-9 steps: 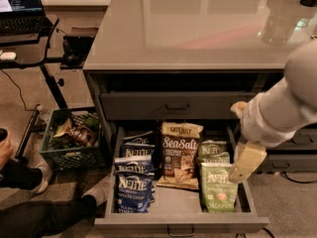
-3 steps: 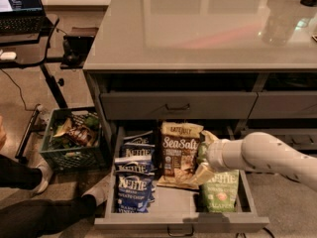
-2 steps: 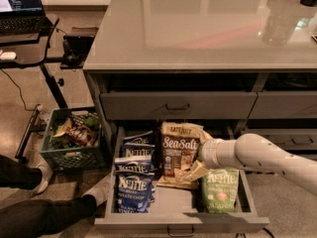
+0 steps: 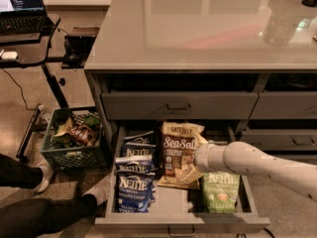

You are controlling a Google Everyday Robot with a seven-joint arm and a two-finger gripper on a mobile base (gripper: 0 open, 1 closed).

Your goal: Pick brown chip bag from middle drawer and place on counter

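Observation:
The brown chip bag point(image 4: 176, 150), with white "Sea Salt" lettering, lies in the middle row of the open middle drawer point(image 4: 178, 222). My gripper point(image 4: 197, 156) is low inside the drawer at the bag's right edge, at the end of the white arm reaching in from the right. It overlaps the bag's right side, and its fingers are open. The glossy counter point(image 4: 198, 29) spans the top of the cabinet above.
Blue Kettle bags point(image 4: 134, 182) fill the drawer's left row and a green Kettle bag point(image 4: 219, 192) lies under my arm at the right. A closed drawer point(image 4: 178, 105) sits above. A green crate point(image 4: 74, 138), a laptop desk point(image 4: 25, 29) and a person's legs point(image 4: 39, 207) are to the left.
My arm came down from above the drawer's right side and slid left along the drawer. The gripper is still moving left over the brown bag's right edge.

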